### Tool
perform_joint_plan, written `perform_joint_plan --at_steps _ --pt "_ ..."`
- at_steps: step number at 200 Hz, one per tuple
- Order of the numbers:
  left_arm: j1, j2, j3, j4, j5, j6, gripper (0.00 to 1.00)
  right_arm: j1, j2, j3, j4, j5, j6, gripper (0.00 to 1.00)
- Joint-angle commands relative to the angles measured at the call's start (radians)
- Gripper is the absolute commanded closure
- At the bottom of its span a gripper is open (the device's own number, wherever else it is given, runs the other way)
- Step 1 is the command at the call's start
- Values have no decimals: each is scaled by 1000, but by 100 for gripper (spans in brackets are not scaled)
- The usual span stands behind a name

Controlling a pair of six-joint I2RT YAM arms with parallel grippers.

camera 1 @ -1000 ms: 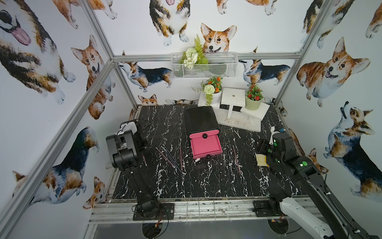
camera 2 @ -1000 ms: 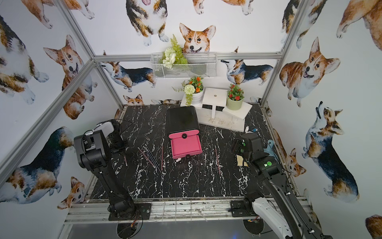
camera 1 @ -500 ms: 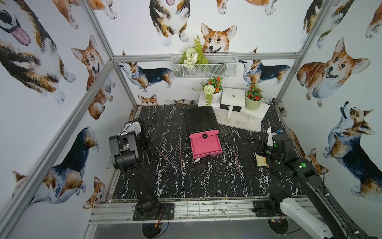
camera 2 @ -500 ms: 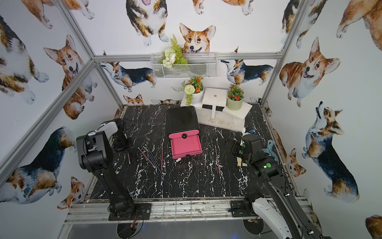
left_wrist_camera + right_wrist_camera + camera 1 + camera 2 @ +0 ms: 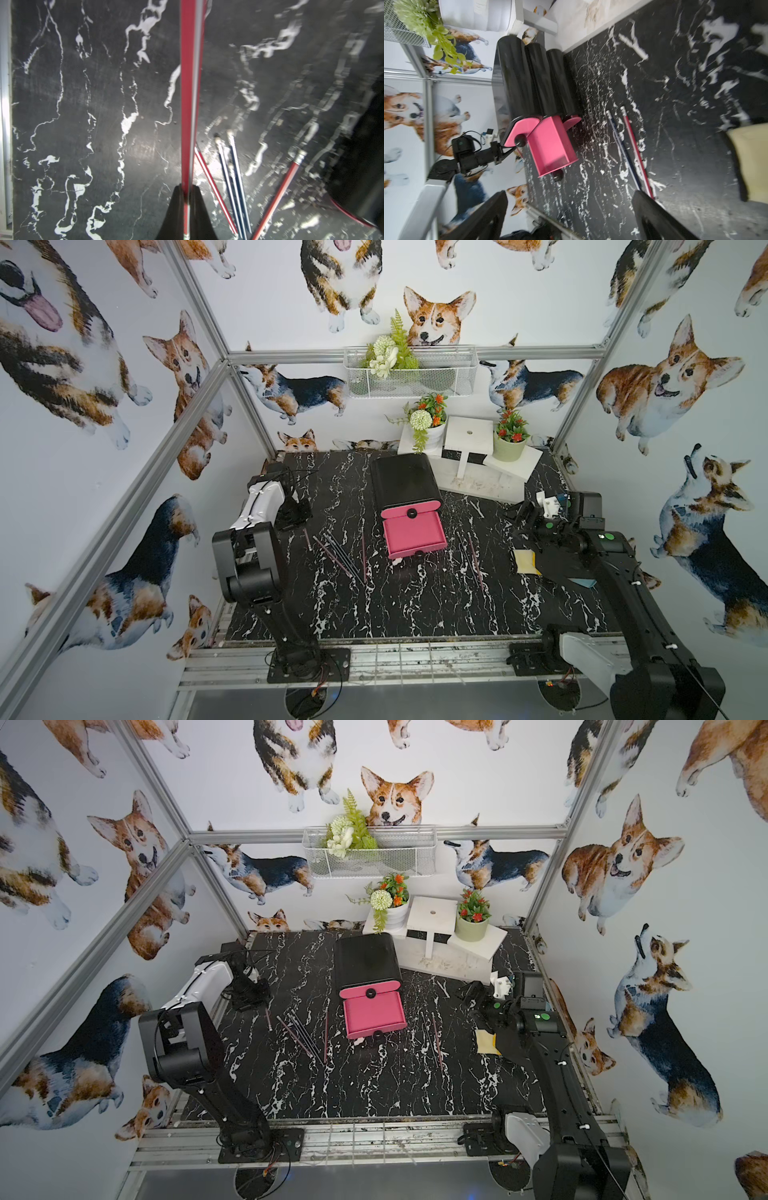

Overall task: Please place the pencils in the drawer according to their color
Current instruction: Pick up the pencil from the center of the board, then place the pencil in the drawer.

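My left gripper point(image 5: 187, 199) is shut on a red pencil point(image 5: 190, 104) that sticks out past its tips. In both top views it hovers left of the loose pencils point(image 5: 338, 551) point(image 5: 303, 1033), a fan of red and dark blue ones on the black marble. Two more pencils point(image 5: 473, 556), one dark blue point(image 5: 623, 145) and one red point(image 5: 635, 149), lie right of the drawer. The pink drawer point(image 5: 413, 531) point(image 5: 552, 145) is pulled out of the black cabinet point(image 5: 403, 479) and looks empty. My right gripper point(image 5: 569, 214) stands open at the table's right side point(image 5: 521, 514), holding nothing.
A yellow pad point(image 5: 524, 562) lies under my right arm. A white stand point(image 5: 469, 439) with two plant pots sits at the back right. A wire basket point(image 5: 409, 373) hangs on the rear wall. Metal frame rails run along the table's front and sides.
My left gripper has moved right, toward the loose pencils, carrying the red pencil. The right gripper's jaws have spread wider and its wrist has shifted slightly back.
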Motion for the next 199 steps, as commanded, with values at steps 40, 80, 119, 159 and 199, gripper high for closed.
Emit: perform_joint_plan --at_steps 40,80,119,159,199 --pt "-168 -172 20 -20 107 27 100 -26 -1 -21 81 -207 65 0" --pt "-349 -215 115 -99 121 77 100 -27 -31 -65 79 -197 75 0" --pt "-525 -225 201 -192 134 124 100 -27 -61 -61 -17 -111 10 0" --pt "-710 -160 273 -255 183 146 100 -25 -92 -86 -67 -45 -25 0" --pt "-821 -18 397 -385 144 197 100 -7 -145 -83 -121 34 -65 0"
